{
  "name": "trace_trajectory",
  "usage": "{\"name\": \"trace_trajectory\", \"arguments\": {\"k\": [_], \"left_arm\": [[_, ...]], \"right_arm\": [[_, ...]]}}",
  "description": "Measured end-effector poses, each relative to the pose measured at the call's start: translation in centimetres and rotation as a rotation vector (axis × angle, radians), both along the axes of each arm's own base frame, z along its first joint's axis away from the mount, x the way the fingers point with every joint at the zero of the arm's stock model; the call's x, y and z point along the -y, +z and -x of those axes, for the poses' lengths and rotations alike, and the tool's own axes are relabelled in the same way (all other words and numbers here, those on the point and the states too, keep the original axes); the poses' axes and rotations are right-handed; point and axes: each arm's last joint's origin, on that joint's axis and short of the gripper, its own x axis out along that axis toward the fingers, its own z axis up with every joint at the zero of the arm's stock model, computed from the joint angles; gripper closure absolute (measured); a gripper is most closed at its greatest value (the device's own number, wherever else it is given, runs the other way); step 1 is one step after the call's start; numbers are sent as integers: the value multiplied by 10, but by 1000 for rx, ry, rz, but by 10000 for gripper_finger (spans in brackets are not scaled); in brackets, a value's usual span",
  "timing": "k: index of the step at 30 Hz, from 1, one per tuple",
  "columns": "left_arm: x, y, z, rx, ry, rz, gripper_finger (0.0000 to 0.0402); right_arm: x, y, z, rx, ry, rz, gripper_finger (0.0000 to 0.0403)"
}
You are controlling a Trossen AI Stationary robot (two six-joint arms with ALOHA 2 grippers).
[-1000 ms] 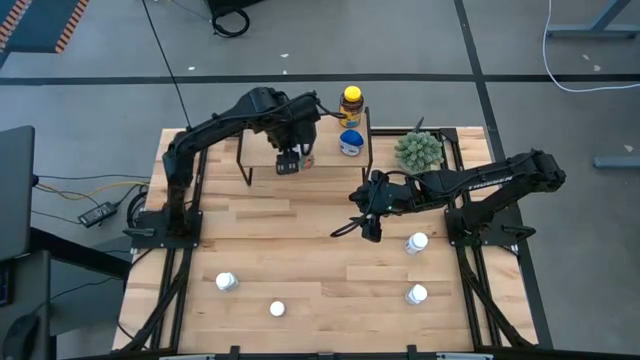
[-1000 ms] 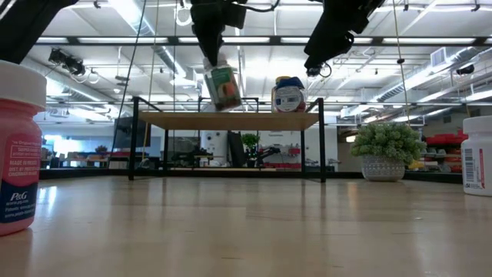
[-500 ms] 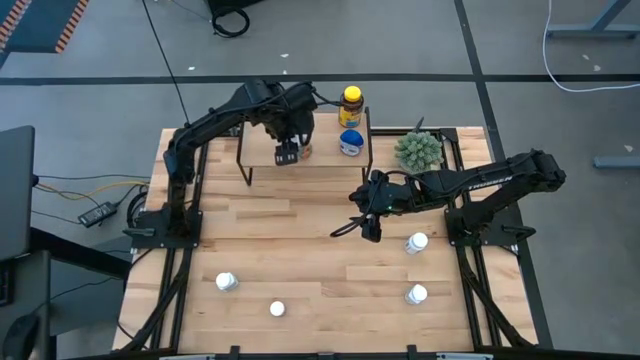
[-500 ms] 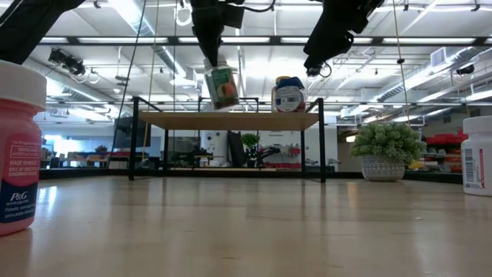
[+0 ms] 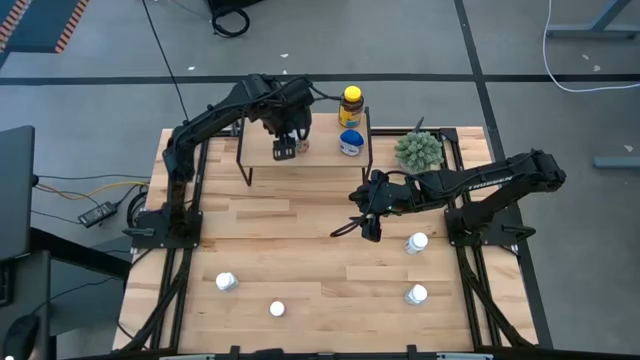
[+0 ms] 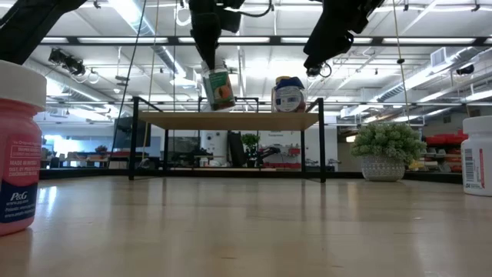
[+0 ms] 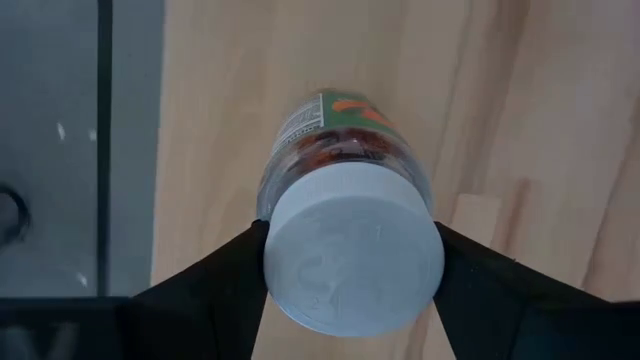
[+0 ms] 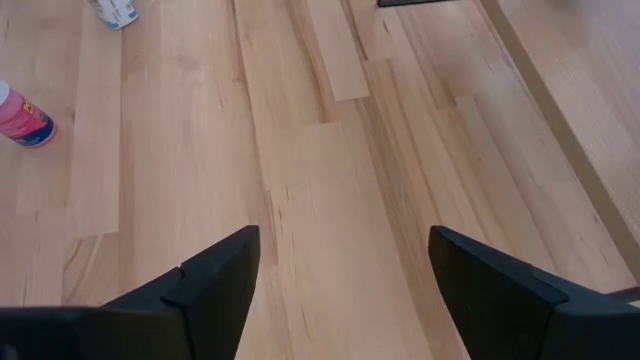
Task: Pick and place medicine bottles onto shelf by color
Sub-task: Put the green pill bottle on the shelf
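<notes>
My left gripper [image 5: 287, 148] is shut on a white-capped bottle with a green and orange label [image 6: 217, 88], held just above the light-wood shelf [image 5: 320, 158]. On the shelf's right part stand an amber bottle with a yellow cap [image 5: 351, 103] and a squat blue-lidded bottle [image 5: 350, 143]. Several white-capped bottles stand on the table near its front edge [image 5: 227, 282] [image 5: 277, 309] [image 5: 417, 242] [image 5: 416, 294]. A pink-labelled bottle [image 6: 19, 146] stands close to the low camera. My right gripper [image 5: 370, 228] is open and empty above the table's middle. My left gripper pinches the bottle's white cap [image 7: 285, 270] between its two fingers, one on each side. The fingers come from above, pointing down. The bottle hangs below them, tilted a little, its bottom [image 6: 221, 106] clear of the shelf board.
A green spiky potted plant [image 5: 418, 150] stands on the table to the right of the shelf. The shelf's left half [image 5: 262, 150] is bare board. The shelf stands on thin black legs [image 6: 137, 142] near the table's far edge.
My left gripper has carried the bottle toward the table's far edge, from the shelf's near edge to over its board. The bottle stays hanging and slightly tilted. My right arm has kept still.
</notes>
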Motion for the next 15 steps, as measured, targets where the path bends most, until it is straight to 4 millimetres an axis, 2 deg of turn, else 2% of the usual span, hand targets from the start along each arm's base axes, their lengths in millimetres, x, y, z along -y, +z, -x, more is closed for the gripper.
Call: {"name": "trace_trajectory", "arguments": {"k": [9, 15], "left_arm": [[-35, 11, 31, 86, 305, 22, 155], [-35, 28, 50, 209, 371, 134, 156]], "right_arm": [[0, 0, 0, 1, 0, 0, 105], [0, 0, 0, 4, 6, 5, 105]]}}
